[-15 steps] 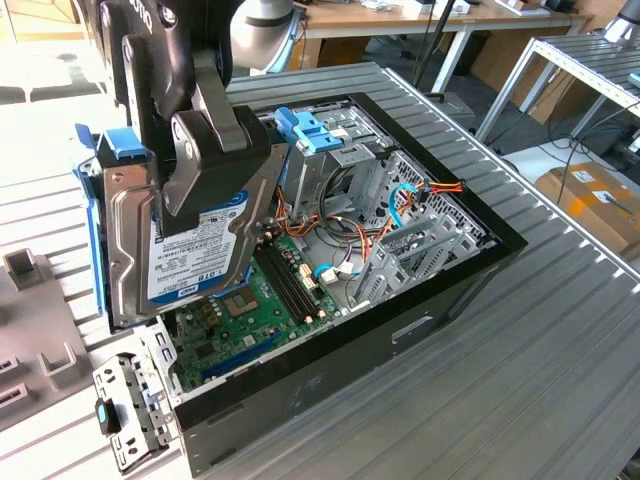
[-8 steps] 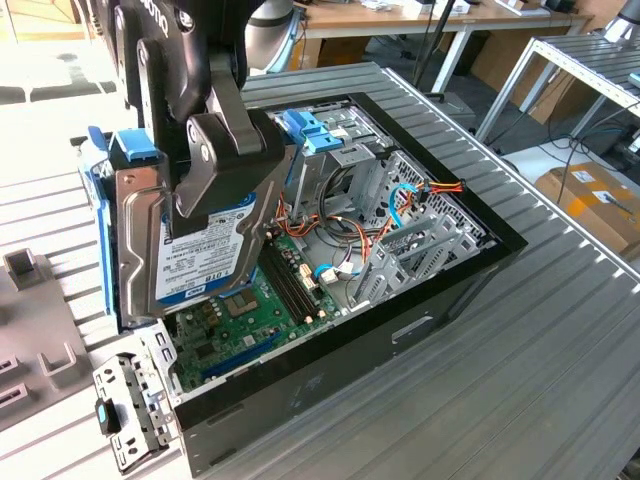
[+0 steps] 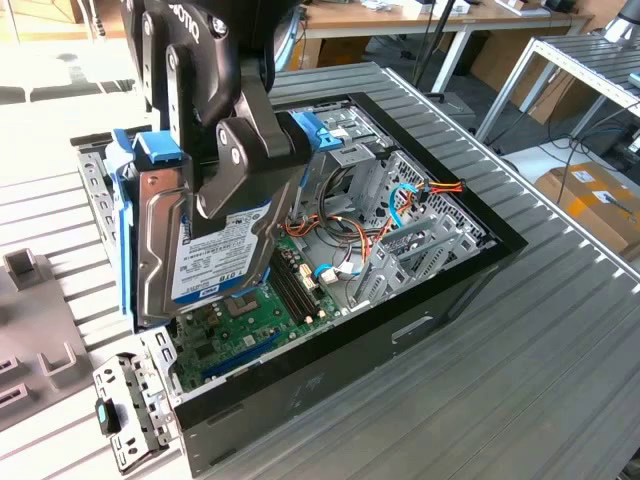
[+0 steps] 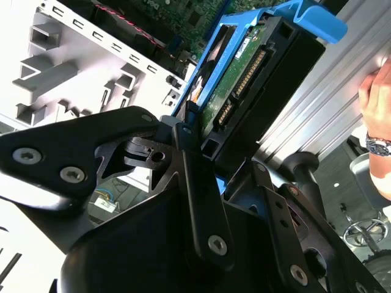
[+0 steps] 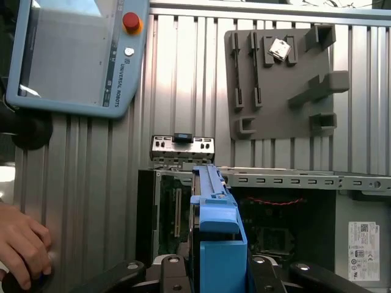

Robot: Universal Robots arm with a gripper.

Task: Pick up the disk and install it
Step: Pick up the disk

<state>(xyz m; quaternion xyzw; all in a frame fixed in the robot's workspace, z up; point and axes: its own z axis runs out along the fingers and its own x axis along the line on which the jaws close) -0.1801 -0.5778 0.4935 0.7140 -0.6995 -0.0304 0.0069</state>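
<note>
Step in hand: carry and install. The pick-up looks done.

- Tool [image 3: 236,188]: pressed onto the disk [image 3: 212,262], one dark finger on each flat face. In the second wrist view the fingers [image 4: 190,160] pinch the disk [image 4: 259,73] near its connector edge.
- Disk: stands on edge, blue rails on its sides and blue tabs uppermost. It hangs at the end of the open computer case [image 3: 420,300] that lies at the exterior view's left. In the first wrist view its blue rail [image 5: 215,241] runs in line over the case's edge.
- I cannot tell whether its lower edge touches the case frame or hangs just clear.

Judgement: not yet seated. Seating it calls for the rails squared to the bay's guides and a straight push, kept clear of loose wiring.

Containers:
- Case, cover off, lying on the ribbed tabletop [image 3: 545,385]. Inside are a green motherboard [image 3: 235,325], a bundle of orange and red wires [image 3: 345,232], a thin blue cable [image 3: 398,205] and a bare metal drive cage [image 3: 368,160].
- Grey fixture plate [image 5: 278,91] beside the case, with a small pale part [image 5: 279,49] resting in one of its slots.
- Small perforated metal panel [image 3: 125,412] just beside the case's corner.

A person's hand [image 5: 21,244] rests on the tabletop near a teach pendant [image 5: 73,55].
</note>
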